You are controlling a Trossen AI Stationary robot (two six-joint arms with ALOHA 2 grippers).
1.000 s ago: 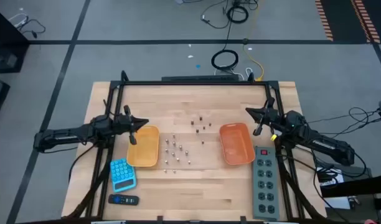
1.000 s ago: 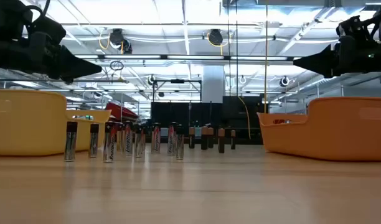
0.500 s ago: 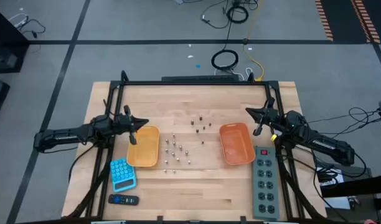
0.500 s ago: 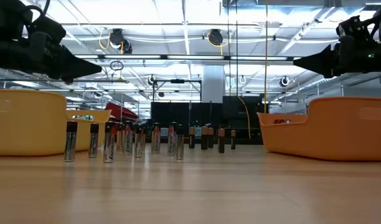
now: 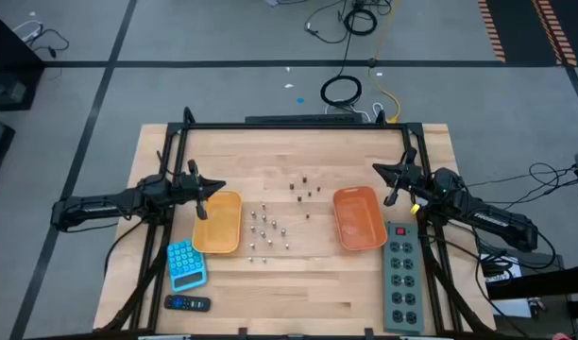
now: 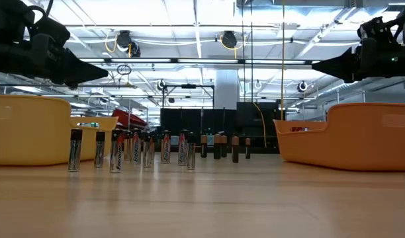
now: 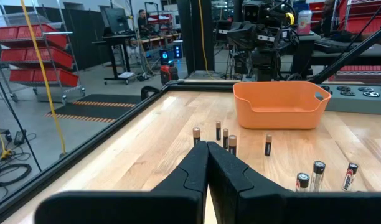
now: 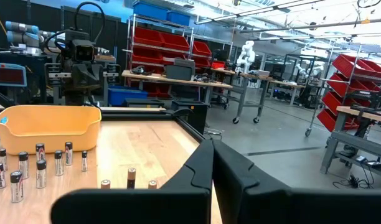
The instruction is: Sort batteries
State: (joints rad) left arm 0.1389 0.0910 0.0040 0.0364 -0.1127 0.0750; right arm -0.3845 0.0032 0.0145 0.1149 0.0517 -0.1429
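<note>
Several small batteries stand upright on the table's middle: a silvery group (image 5: 265, 229) nearer the front and a dark group (image 5: 306, 188) farther back; they also show in the low view (image 6: 149, 150). My left gripper (image 5: 223, 186) is shut and empty above the far end of the left orange tray (image 5: 218, 223). My right gripper (image 5: 376, 169) is shut and empty beyond the far end of the right orange tray (image 5: 358, 217). In each wrist view the fingers meet (image 7: 207, 163) (image 8: 212, 163).
A blue calculator (image 5: 185, 263) and a black remote (image 5: 187, 303) lie at the front left. A grey power strip (image 5: 402, 274) lies at the front right. A black frame (image 5: 298, 124) runs along the table's far edge and sides.
</note>
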